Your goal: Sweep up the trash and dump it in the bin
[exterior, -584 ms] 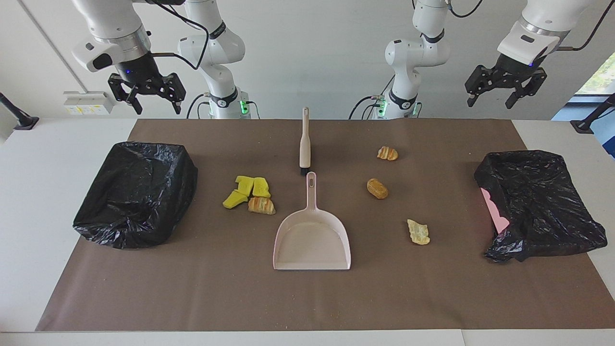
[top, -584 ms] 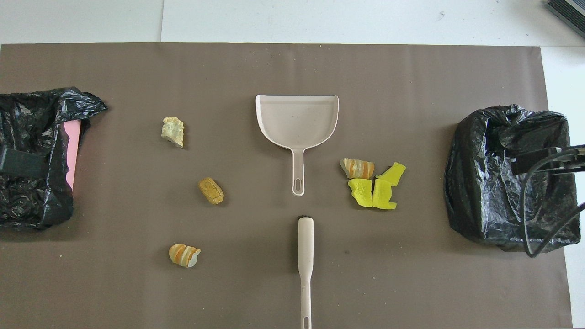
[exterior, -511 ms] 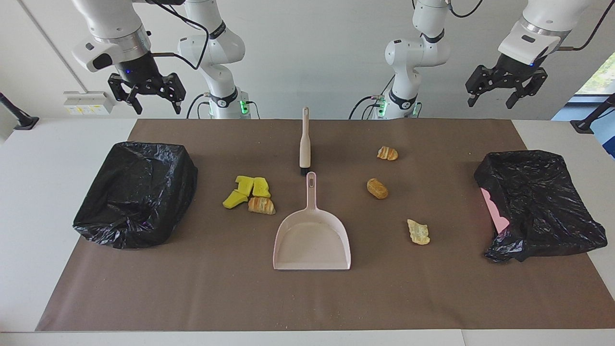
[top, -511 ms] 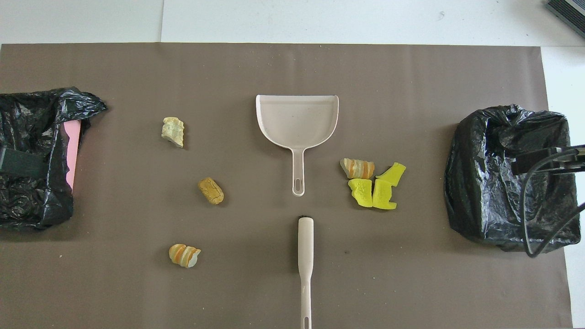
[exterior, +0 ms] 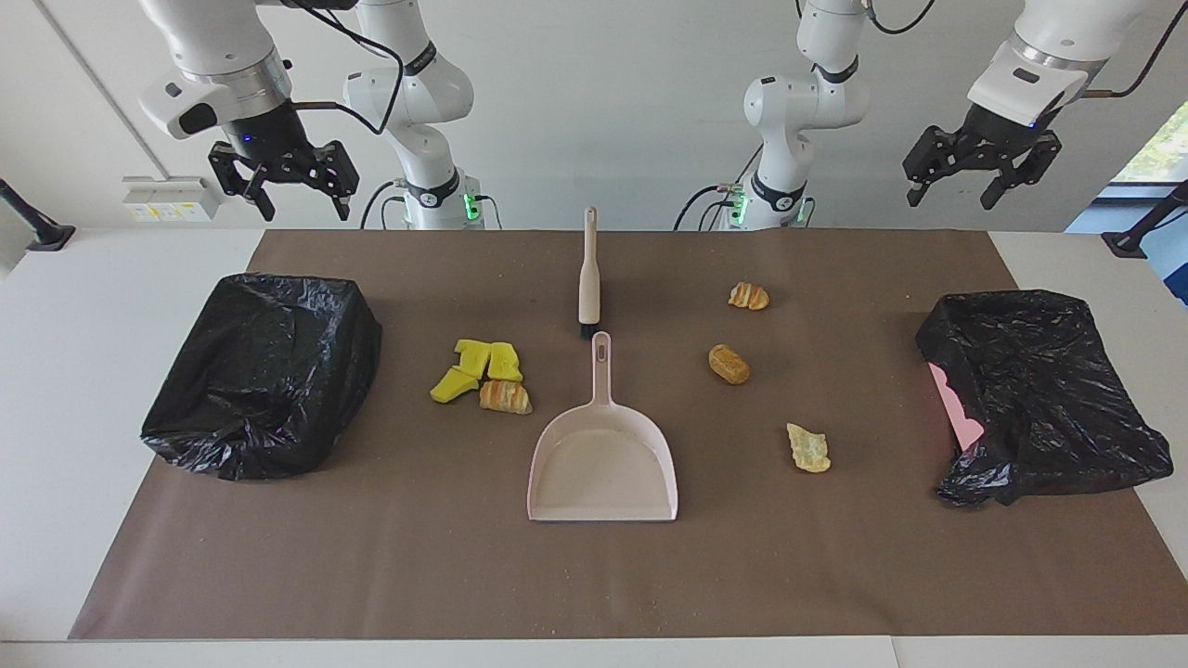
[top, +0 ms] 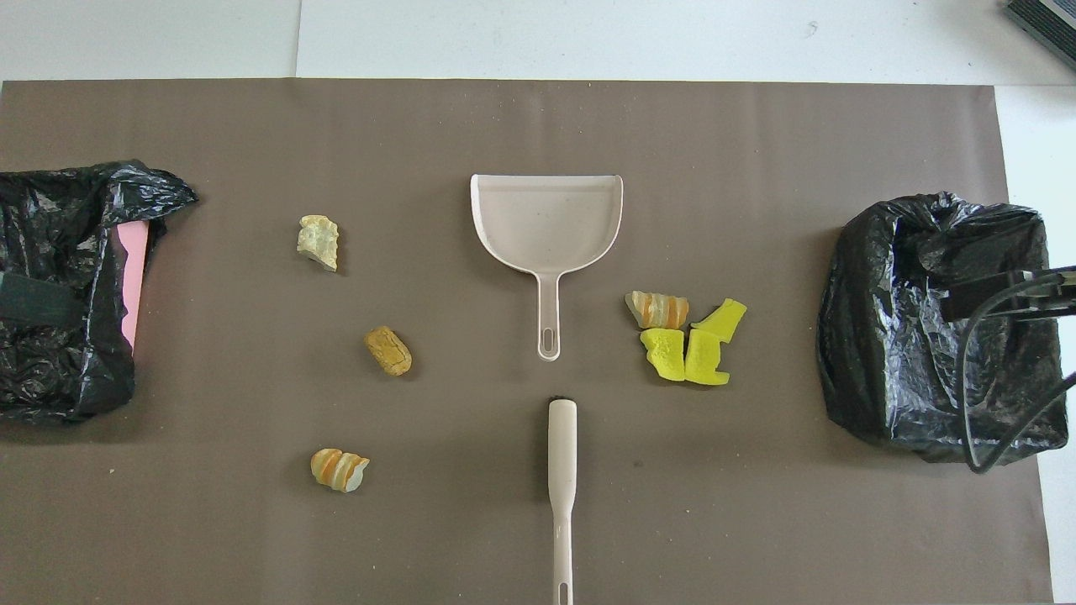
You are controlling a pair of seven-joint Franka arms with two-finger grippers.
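Seven scraps of trash (exterior: 492,376) are seen in the facing view, scattered beside the dustpan (exterior: 602,464) and brush (exterior: 588,278), apparently laid centrally for either arm. Left gripper (exterior: 972,176) and right gripper (exterior: 283,186) are raised, spread, empty. Overhead, a pink bin wall (top: 133,277) is shown more plainly; gripper fingertips are not.

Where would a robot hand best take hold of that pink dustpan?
Probably by the handle, from above. The dustpan lies flat, its thin handle pointing at the robots with bare mat on both sides; the scoop looks too wide for two fingers.
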